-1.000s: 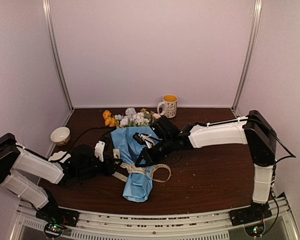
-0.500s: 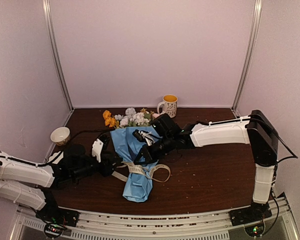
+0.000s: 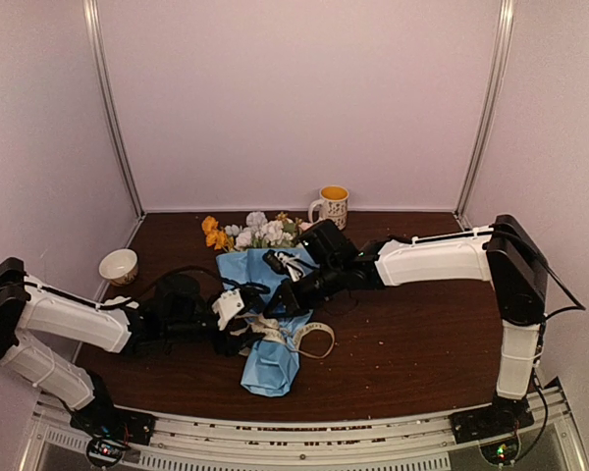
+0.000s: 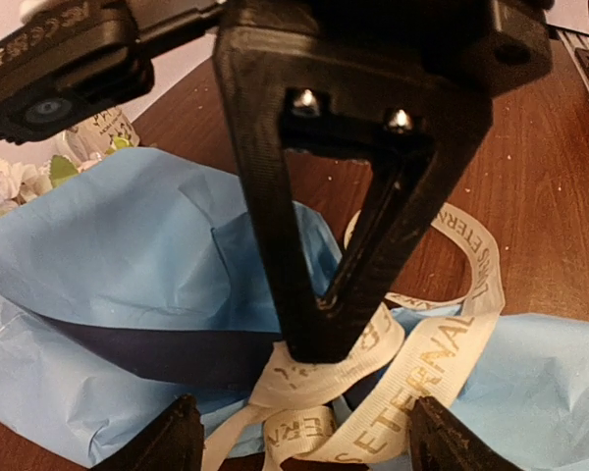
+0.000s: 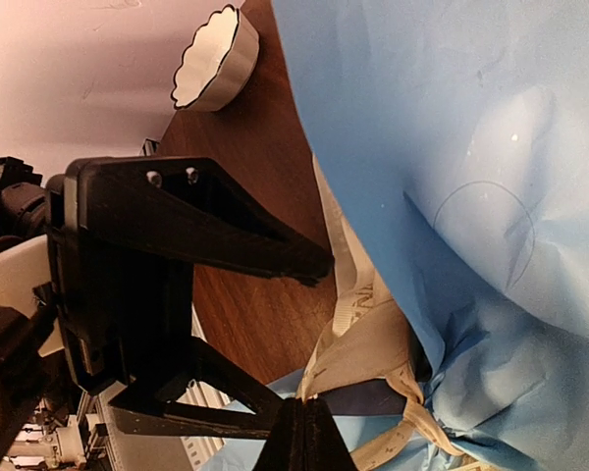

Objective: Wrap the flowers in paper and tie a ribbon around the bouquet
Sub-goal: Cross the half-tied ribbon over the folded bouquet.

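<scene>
**Bouquet and hands, seen from above.** The bouquet is laid flat on the worktop. Its long axis runs from beside the mug down toward the arm bases. The flowers at the wide end are pointed far, just left of the mug, and the narrow end is pointed away from the mug. The ribbon is looped across the cone's waist, on the half farther from the mug. The left hand is spread wide above the ribbon, with nothing held. The right hand is closed, its tip set against the ribbon; whether the ribbon is pinched cannot be told.
</scene>
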Controlling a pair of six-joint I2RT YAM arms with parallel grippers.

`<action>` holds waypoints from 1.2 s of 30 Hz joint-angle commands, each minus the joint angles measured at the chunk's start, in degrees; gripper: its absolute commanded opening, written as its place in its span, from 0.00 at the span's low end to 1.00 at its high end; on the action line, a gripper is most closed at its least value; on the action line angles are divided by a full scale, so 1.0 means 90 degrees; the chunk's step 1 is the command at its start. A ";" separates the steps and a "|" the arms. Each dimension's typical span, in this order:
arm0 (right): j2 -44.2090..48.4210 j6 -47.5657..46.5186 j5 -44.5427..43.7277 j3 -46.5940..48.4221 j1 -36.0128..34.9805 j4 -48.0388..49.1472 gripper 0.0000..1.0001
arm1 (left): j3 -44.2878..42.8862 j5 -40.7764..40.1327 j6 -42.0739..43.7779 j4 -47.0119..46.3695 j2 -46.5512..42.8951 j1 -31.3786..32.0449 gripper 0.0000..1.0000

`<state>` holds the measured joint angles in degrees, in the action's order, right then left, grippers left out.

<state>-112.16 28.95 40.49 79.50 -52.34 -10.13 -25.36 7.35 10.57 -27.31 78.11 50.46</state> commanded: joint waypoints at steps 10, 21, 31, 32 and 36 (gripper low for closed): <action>0.0316 0.0099 0.0205 -0.0017 0.0022 0.0260 0.00 | -0.0471 -0.0762 0.0126 -0.0960 0.0945 -0.0001 0.64; 0.0303 0.0077 0.0143 -0.0084 0.0032 0.0212 0.00 | -0.0477 -0.0375 0.0136 -0.1017 0.1013 -0.0001 0.23; 0.0309 0.0027 0.0091 -0.0122 0.0062 0.0122 0.00 | -0.0207 -0.0093 0.0405 -0.0654 0.0348 -0.0031 0.52; 0.0305 0.0046 0.0095 -0.0136 0.0063 0.0146 0.00 | -0.0184 0.0051 0.0426 -0.0663 0.0333 -0.0080 0.56; 0.0305 0.0124 0.0146 -0.0181 0.0062 0.0272 0.00 | -0.0513 0.0797 0.0699 -0.0123 0.0741 -0.0157 0.67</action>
<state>-111.74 29.02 41.41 78.83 -52.03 -9.08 -27.77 7.97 13.91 -31.83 82.24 49.74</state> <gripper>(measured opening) 0.002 0.632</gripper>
